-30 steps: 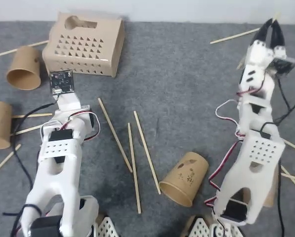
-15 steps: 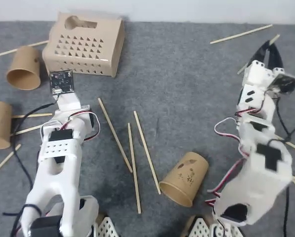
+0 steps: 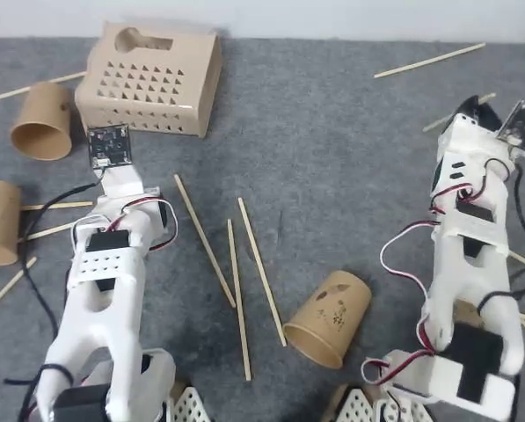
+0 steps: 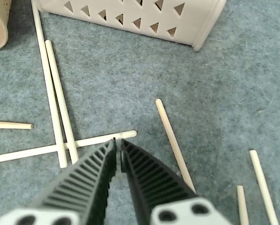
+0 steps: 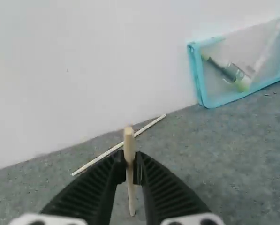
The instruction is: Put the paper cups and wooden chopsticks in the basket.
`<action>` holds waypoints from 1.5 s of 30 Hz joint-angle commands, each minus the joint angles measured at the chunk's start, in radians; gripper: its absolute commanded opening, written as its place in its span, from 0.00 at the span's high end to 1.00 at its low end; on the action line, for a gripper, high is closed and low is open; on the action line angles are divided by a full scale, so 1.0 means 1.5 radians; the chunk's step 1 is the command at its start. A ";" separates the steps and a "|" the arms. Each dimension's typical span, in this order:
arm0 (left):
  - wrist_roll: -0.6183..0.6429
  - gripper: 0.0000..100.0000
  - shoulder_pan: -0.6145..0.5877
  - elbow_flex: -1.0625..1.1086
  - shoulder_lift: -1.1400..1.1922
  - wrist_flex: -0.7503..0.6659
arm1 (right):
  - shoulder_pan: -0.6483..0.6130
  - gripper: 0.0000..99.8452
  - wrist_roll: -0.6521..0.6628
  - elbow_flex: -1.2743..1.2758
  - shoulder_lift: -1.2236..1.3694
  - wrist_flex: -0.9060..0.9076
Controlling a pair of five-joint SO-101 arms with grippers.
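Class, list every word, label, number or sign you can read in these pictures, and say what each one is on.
None can be read.
Paper cup lying near the middle: dark print, too small to read.
Basket: no text, just cut-out holes.

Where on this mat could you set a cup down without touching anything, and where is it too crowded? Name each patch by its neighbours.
The biggest bare patch lies between the basket and the right arm, beyond the lying cup. Crowded: the three chopsticks beside the left arm, and the left edge with two cups and more sticks.
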 commanded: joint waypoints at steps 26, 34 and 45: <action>-0.006 0.99 -0.005 -0.006 -0.008 -0.019 | -0.100 0.99 0.000 -0.850 0.638 -0.022; -0.006 0.99 -0.005 -0.006 -0.008 -0.019 | -0.065 0.99 0.037 -1.278 0.874 0.204; -0.006 0.99 -0.005 -0.006 -0.008 -0.019 | -0.048 0.99 0.097 -1.606 1.035 0.469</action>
